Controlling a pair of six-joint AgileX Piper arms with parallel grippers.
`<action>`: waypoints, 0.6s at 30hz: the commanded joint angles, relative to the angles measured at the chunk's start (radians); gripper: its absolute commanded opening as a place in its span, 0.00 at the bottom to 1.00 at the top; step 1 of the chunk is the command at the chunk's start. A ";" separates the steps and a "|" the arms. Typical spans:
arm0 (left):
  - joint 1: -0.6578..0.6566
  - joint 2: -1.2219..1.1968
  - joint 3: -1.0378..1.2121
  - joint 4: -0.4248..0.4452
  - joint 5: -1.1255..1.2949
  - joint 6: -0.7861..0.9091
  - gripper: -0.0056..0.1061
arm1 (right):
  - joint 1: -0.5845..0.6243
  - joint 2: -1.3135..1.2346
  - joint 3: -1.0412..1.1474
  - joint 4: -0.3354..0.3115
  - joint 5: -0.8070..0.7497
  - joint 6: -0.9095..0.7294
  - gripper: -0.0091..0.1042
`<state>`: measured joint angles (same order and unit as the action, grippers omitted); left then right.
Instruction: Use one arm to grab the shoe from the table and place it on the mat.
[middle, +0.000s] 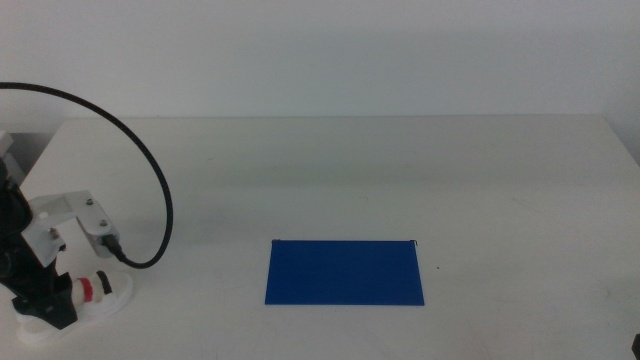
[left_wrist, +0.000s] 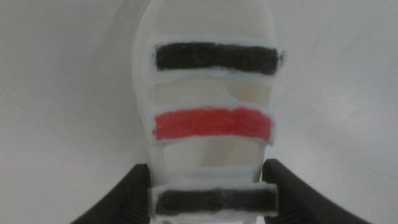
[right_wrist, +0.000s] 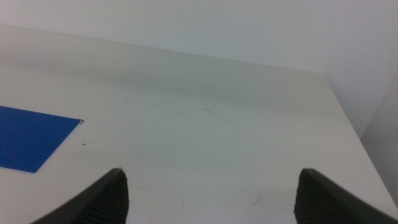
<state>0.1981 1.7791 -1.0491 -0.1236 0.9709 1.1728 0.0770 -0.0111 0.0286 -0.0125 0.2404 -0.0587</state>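
The white shoe (middle: 103, 290), with two black straps and a red one between them, lies on the table (middle: 400, 170) at the front left. My left gripper (middle: 52, 300) is down over it. In the left wrist view the two dark jaws press against both sides of the shoe (left_wrist: 211, 124) near its rear black strap, so my left gripper (left_wrist: 208, 171) is shut on it. The dark-blue mat (middle: 344, 272) lies flat at the front centre, well to the right of the shoe. My right gripper (right_wrist: 211, 180) is open and empty, over the table's right part; the mat's corner (right_wrist: 28, 138) shows in its view.
The left arm's black cable (middle: 150, 170) loops up over the table's left side. The table's right edge (right_wrist: 345, 112) and back edge are in view. Nothing lies on the mat.
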 joint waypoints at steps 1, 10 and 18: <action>-0.006 -0.028 -0.004 -0.031 0.003 -0.036 0.51 | 0.003 0.004 0.005 -0.011 -0.073 -0.010 0.77; -0.006 -0.045 -0.013 -0.016 0.050 -0.034 0.21 | 0.003 0.004 0.005 -0.011 -0.073 -0.010 0.77; -0.036 -0.127 -0.058 -0.031 0.143 -0.057 0.12 | 0.003 0.004 0.005 -0.011 -0.073 -0.010 0.77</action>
<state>0.1796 1.7101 -1.0789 -0.1285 1.0823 1.1305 0.0770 -0.0111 0.0286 -0.0125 0.2404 -0.0587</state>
